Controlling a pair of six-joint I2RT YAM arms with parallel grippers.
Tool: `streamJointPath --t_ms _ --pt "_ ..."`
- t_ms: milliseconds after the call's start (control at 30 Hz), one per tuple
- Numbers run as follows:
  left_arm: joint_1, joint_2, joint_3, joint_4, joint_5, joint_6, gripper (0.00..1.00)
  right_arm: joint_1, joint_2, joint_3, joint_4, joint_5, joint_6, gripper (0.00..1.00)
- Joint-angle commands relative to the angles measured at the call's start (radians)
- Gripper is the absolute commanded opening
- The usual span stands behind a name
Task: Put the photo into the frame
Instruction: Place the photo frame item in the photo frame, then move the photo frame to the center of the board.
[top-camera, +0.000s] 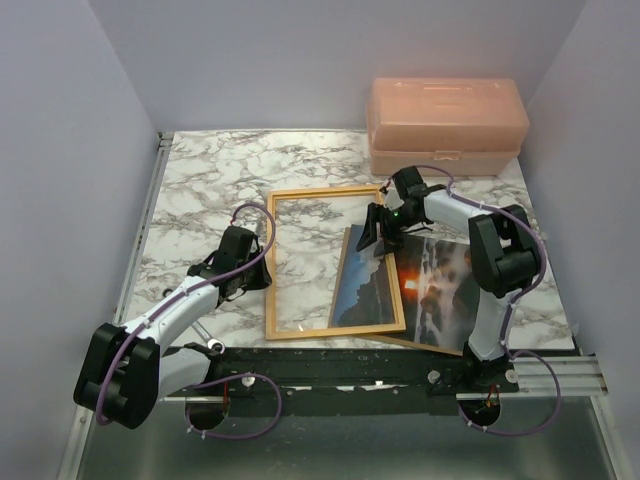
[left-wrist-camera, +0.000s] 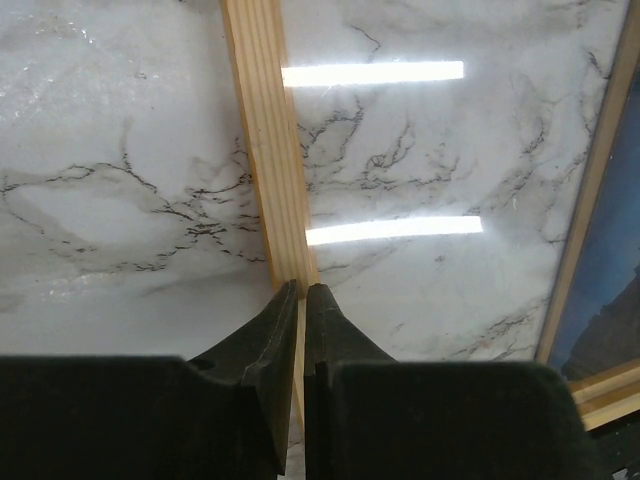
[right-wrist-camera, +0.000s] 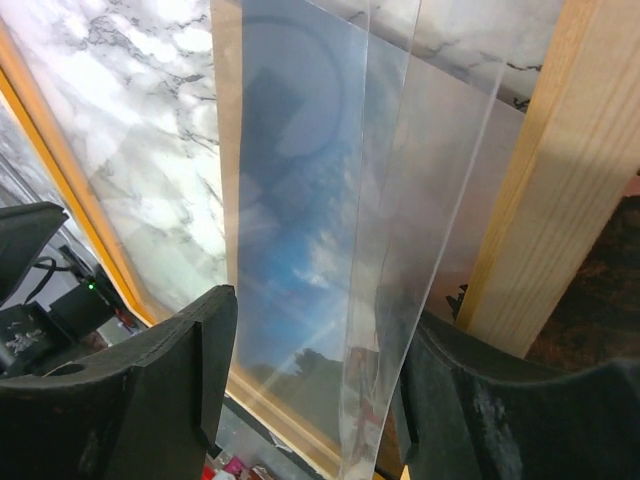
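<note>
The orange wooden frame (top-camera: 271, 262) lies flat mid-table. The photo (top-camera: 432, 285), with a red sun and blue sky, lies under the frame's right rail, its left part inside the opening. My right gripper (top-camera: 378, 236) is open over the photo's far edge. In the right wrist view the fingers (right-wrist-camera: 180, 380) straddle a raised clear sheet (right-wrist-camera: 440, 200), with the photo's blue sky (right-wrist-camera: 290, 280) below and the frame rail (right-wrist-camera: 540, 180) to the right. My left gripper (top-camera: 258, 274) is shut, its tips (left-wrist-camera: 303, 292) over the frame's left rail (left-wrist-camera: 268, 150). The photo's blue edge (left-wrist-camera: 612, 300) shows at the right.
A pink translucent plastic box (top-camera: 445, 125) stands at the back right. A brown board edge (top-camera: 430, 346) shows under the photo's near side. Grey walls close in the marble table (top-camera: 200, 190) on the left, back and right. A black rail (top-camera: 330, 365) runs along the near edge.
</note>
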Motion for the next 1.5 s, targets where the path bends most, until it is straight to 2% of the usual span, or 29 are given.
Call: streamJointPath --t_ms 0,133,167,333,700,933,1067,1333,1467 --pt "-0.005 -0.018 -0.008 0.023 0.024 -0.007 0.11 0.008 -0.044 0.027 -0.052 0.118 0.001 0.66" --pt "-0.004 -0.021 -0.008 0.023 0.024 -0.007 0.11 0.011 -0.065 0.030 -0.072 0.176 0.003 0.69" --pt "-0.005 -0.021 -0.009 0.023 0.024 -0.007 0.11 0.011 -0.070 0.030 -0.078 0.191 0.003 0.74" --pt "-0.004 -0.021 -0.009 0.026 0.024 -0.007 0.11 0.011 -0.105 0.036 -0.095 0.260 0.010 0.77" --pt "-0.006 -0.023 -0.009 0.024 0.022 -0.007 0.11 0.011 -0.162 0.075 -0.159 0.384 0.016 0.81" --pt "-0.006 -0.047 -0.020 0.028 0.015 -0.009 0.15 0.008 -0.171 0.014 -0.167 0.458 0.025 0.80" --pt "-0.006 -0.066 -0.026 0.033 0.013 -0.008 0.28 0.009 -0.181 -0.056 -0.146 0.424 0.020 0.79" --pt "-0.008 -0.218 -0.004 0.009 0.039 -0.041 0.69 0.013 -0.212 -0.182 -0.068 0.276 0.035 0.77" --pt "-0.008 -0.284 0.045 -0.028 0.070 -0.065 0.77 0.044 -0.222 -0.205 -0.040 0.245 0.062 0.76"
